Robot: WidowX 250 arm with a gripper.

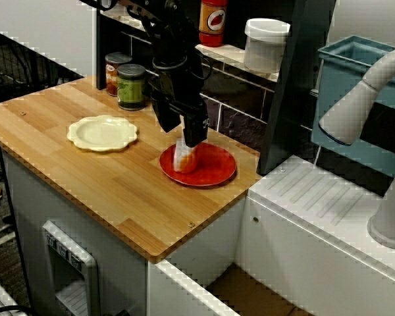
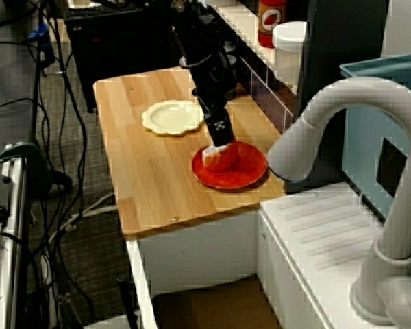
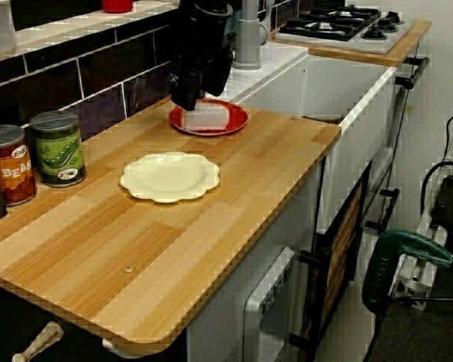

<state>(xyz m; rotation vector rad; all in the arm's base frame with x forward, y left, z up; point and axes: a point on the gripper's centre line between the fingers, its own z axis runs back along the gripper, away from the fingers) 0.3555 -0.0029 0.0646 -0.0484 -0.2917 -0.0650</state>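
My gripper [image 1: 184,157] reaches down from the black arm [image 1: 174,72] onto a red plate [image 1: 218,172] at the right end of the wooden counter. Its black fingers [image 1: 181,153] close around a small white and orange-red item [image 1: 188,162] that rests on the plate. From the sink side, the item [image 2: 220,160] shows below the gripper [image 2: 218,152], on the red plate [image 2: 250,175]. Along the counter, the item's white side shows on the red plate, below the black fingers.
A cream scalloped plate [image 1: 102,131] lies left of the red one. A green can [image 1: 131,85] and a red can [image 1: 115,71] stand by the back wall. A shelf holds a red bottle [image 1: 212,23] and a white tub [image 1: 266,43]. A grey faucet [image 2: 329,116] rises to the right.
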